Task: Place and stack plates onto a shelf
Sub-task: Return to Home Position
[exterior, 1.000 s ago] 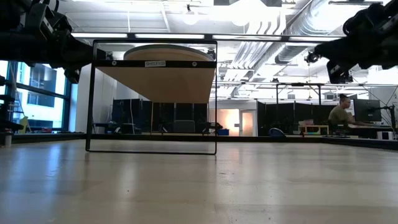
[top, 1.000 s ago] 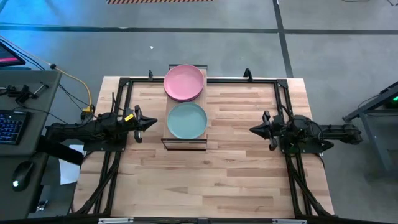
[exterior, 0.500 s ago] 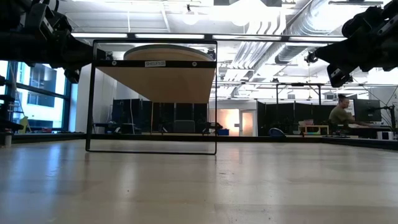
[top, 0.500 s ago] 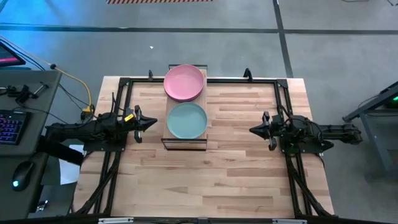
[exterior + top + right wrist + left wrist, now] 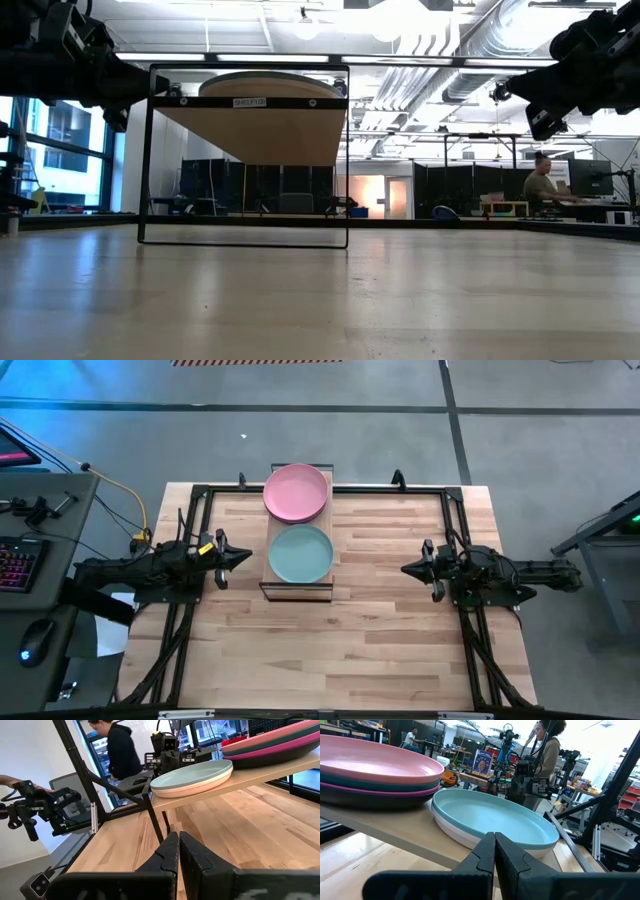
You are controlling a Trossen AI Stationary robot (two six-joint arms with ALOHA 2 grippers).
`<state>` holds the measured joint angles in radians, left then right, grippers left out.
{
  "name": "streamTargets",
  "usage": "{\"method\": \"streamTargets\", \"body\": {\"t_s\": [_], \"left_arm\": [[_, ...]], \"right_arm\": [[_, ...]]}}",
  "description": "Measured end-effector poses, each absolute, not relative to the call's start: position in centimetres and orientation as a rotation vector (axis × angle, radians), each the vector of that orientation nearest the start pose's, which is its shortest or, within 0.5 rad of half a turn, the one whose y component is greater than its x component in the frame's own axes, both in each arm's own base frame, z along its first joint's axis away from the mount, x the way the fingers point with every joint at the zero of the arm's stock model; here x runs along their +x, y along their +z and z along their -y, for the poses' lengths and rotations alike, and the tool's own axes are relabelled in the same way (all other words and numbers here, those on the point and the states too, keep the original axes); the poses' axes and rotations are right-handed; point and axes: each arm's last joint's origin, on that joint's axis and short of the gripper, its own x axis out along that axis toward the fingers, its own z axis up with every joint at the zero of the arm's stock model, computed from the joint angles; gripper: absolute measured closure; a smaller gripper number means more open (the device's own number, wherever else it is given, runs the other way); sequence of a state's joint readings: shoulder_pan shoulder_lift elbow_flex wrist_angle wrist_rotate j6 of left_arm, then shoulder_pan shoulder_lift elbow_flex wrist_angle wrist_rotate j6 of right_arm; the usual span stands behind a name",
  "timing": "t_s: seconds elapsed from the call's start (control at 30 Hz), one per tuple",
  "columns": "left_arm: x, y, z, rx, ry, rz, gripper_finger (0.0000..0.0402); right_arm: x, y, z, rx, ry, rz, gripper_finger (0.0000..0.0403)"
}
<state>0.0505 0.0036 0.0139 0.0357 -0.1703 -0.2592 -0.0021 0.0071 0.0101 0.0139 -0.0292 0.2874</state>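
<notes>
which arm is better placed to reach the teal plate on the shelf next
Left, probably. Its end effector sits close beside the shelf, level with the light teal plate; the right end effector is farther off across the tabletop. Both are shut and empty.

No text can be read. A small white label [image 5: 251, 102] is carried on the top front bar of the shelf [image 5: 262, 136], upper left of centre in the low view, its print too small. A blue printed card [image 5: 481, 762], top centre of the left wrist view, is equally illegible.
</notes>
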Motion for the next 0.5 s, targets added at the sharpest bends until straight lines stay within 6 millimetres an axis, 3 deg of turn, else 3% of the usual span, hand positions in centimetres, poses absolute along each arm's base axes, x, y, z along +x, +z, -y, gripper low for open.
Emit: {"method": "streamTargets", "body": {"t_s": [0.5], "left_arm": [[9.62, 17.14, -0.98, -0.261, 0.213, 0.077, 0.0401]], "right_arm": [[9.75, 16.77, -0.07, 0.287, 0.03, 0.012, 0.0402]]}}
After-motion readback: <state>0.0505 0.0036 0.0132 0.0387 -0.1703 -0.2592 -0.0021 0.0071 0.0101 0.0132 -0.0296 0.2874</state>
